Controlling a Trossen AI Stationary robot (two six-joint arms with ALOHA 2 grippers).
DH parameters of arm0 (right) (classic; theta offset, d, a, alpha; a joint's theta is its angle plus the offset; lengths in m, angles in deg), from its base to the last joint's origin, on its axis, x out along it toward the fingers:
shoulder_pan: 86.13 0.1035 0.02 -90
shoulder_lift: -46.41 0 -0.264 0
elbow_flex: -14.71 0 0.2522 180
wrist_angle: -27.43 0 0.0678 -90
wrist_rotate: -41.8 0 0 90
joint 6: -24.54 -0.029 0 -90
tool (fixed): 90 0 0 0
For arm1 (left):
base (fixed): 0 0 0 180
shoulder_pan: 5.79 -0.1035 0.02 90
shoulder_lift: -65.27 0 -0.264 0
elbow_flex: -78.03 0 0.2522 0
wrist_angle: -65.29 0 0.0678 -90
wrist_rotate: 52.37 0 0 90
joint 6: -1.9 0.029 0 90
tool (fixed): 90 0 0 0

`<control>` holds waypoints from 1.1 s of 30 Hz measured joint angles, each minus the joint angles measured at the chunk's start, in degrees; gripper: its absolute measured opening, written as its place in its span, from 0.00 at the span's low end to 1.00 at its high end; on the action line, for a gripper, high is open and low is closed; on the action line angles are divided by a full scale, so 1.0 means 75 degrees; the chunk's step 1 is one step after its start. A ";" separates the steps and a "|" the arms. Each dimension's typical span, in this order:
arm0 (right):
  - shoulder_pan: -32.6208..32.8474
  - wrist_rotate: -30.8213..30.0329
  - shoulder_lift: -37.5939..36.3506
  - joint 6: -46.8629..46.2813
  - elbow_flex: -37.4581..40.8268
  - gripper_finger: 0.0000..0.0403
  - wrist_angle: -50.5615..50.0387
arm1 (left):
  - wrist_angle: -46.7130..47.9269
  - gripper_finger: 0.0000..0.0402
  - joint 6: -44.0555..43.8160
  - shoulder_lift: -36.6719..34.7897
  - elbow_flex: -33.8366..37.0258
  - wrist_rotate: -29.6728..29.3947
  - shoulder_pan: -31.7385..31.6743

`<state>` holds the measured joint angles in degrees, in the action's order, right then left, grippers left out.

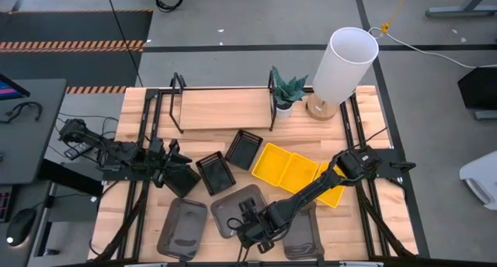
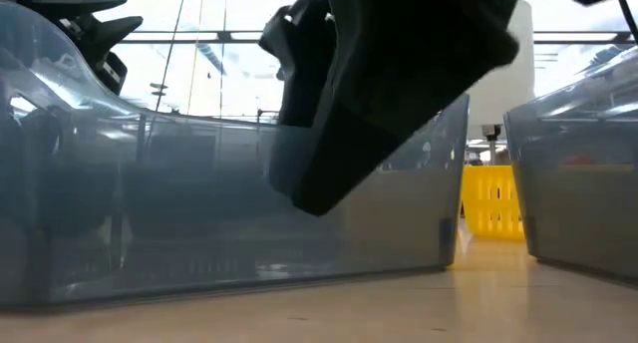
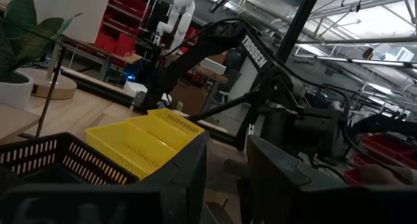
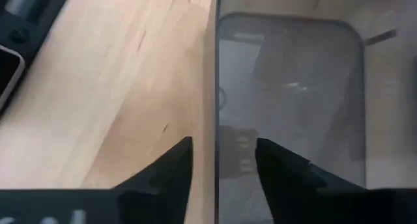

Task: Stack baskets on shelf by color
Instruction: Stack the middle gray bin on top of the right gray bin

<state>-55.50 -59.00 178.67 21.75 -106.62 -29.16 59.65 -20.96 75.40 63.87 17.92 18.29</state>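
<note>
Three grey baskets lie flat along the table's near edge: left (image 1: 182, 227), middle (image 1: 233, 203), right (image 1: 304, 237). My right gripper (image 1: 250, 230) hangs over the middle one (image 4: 293, 87), open. One finger stands inside its side wall (image 4: 216, 81) and one outside, over the wood. Nested yellow baskets (image 1: 291, 168) sit mid-table. Three black slatted baskets (image 1: 215, 172) (image 1: 245, 148) lie beside them. My left gripper (image 1: 172, 172) is open at the left, over the leftmost black basket (image 3: 39, 160). The shelf (image 1: 221, 108) stands at the far side.
A white cylindrical lamp (image 1: 342, 61) on a wooden base and a small potted plant (image 1: 286, 92) stand at the shelf's right end. In the low view my right gripper (image 2: 389, 94) fills the middle, with grey basket walls (image 2: 199, 213) on both sides and the yellow baskets (image 2: 490, 198) behind.
</note>
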 joint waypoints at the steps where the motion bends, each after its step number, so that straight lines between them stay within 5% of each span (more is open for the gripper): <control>1: 0.0000 0.0038 0.0001 0.0000 0.0001 0.35 -0.0001 | 0.0000 0.29 0.0000 0.0000 0.0000 0.0000 0.0001; 10: 0.0003 0.0182 -0.0008 -0.0170 0.0128 0.02 -0.0047 | -0.0003 0.29 0.0000 -0.0003 0.0002 0.0003 -0.0001; 24: 0.0035 0.0260 -0.0064 -0.0144 -0.0175 0.01 -0.0902 | -0.0003 0.29 0.0000 -0.0003 0.0001 0.0003 -0.0001; 33: 0.0471 -0.0340 -0.0093 0.1710 -0.1223 0.01 -0.2104 | -0.0003 0.29 0.0000 -0.0003 0.0000 0.0003 -0.0001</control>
<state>-51.97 -61.55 177.97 34.57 -115.79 -44.94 59.63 -20.96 75.38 63.87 17.94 18.28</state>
